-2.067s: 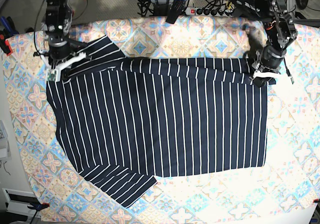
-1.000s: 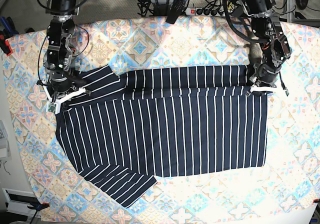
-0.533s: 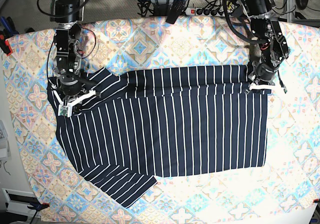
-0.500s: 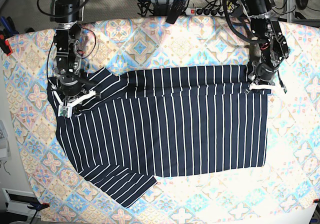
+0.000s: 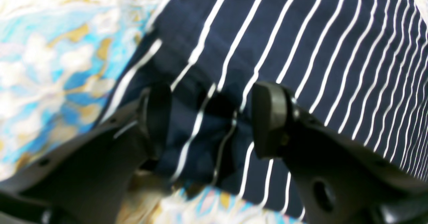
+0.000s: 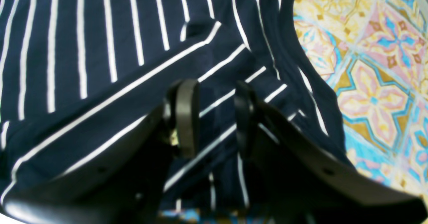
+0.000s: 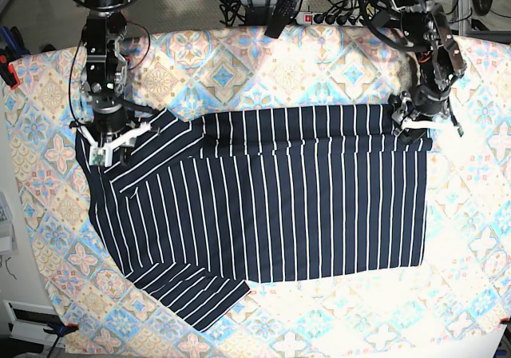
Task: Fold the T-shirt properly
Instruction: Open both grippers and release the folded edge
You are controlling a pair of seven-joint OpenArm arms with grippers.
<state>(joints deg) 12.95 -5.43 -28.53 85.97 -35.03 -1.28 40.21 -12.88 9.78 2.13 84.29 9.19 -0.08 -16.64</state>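
The T-shirt (image 7: 263, 206) is lying spread on the desk (image 7: 479, 238), on its patterned cloth (image 7: 239, 62), with the far long edge doubled over toward the middle as a narrow band. One sleeve is sticking out at the near corner, and the other is lying folded diagonally by the right end effector (image 7: 109, 138).

Both end effectors are letting the fabric go. In the left wrist view the left end effector (image 5: 210, 120) is standing with its jaws wide apart, a small bunched ridge of shirt lying loose between them and not pinched. In the right wrist view the right end effector (image 6: 214, 117) is showing a narrower gap, its pads (image 6: 187, 117) straddling the sleeve's hem without squeezing it.

To do this release well, I judge that each arm should be lifting straight up, jaws apart, so nothing drags the fold back open. The bunch at the left corner looks likely to stay puckered; a light press or tug outward along the edge would flatten it. The near sleeve and edge are not folded yet, so that looks like the next grasp.
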